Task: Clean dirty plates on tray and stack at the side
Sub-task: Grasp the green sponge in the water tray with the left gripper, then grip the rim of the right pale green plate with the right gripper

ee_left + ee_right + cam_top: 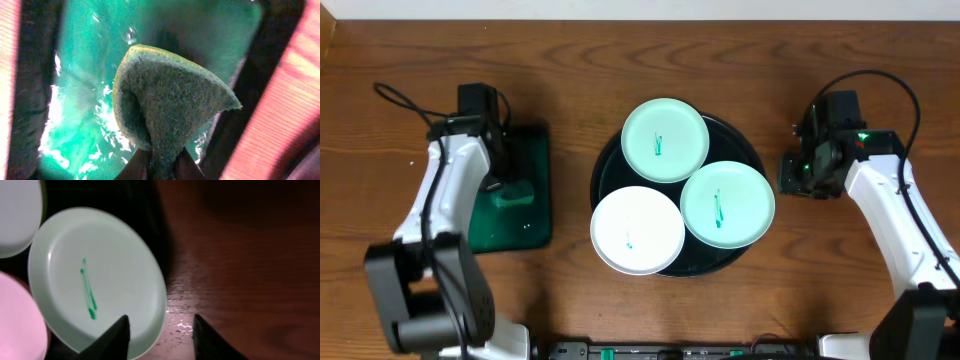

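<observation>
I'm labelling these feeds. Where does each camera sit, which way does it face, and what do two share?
Overhead: above the table, facing straight down on the tray and plates; both arms show.
Left wrist: on the left arm, facing the sponge clamped in the left pincer.
Right wrist: on the right arm, facing down at a mint plate; open right pincer shows.
Shared: overhead and right wrist both see that mint plate.
</observation>
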`<state>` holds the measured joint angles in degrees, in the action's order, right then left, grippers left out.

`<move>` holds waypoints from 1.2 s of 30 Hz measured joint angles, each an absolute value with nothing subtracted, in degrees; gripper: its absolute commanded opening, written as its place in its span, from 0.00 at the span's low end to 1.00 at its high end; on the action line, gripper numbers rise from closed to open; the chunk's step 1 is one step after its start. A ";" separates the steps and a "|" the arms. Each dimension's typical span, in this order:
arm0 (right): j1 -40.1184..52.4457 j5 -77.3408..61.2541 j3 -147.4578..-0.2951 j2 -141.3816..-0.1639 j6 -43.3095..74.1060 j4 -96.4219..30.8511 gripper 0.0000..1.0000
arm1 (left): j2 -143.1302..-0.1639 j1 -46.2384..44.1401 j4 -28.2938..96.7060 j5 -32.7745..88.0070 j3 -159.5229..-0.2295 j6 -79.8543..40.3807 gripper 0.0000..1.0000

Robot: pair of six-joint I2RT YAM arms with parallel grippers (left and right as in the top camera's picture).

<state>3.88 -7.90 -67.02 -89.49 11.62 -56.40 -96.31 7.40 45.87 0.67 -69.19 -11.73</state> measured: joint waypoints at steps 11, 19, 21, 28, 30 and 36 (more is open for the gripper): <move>3.95 -17.15 -65.49 -101.95 4.64 -52.42 0.42 | -89.21 7.40 49.78 2.61 -69.19 -10.85 0.07; 6.31 -12.67 -65.49 -99.94 5.69 -51.29 0.29 | -87.85 7.25 51.05 6.37 -69.19 -9.82 0.06; 6.79 -11.42 -65.49 -98.63 6.46 -51.35 0.16 | -87.85 6.85 51.05 7.90 -69.19 -9.15 0.07; 6.83 -9.93 -61.58 -99.77 10.44 -45.12 0.19 | -87.85 -2.52 50.74 12.36 -69.19 -8.75 0.07; 6.81 -11.33 -59.70 -100.57 11.73 -43.48 0.18 | -87.85 -5.34 50.30 12.97 -69.19 -8.99 0.07; 7.05 -12.01 -58.65 -100.90 13.65 -43.86 0.25 | -87.85 -14.76 45.67 13.89 -69.19 -12.99 0.07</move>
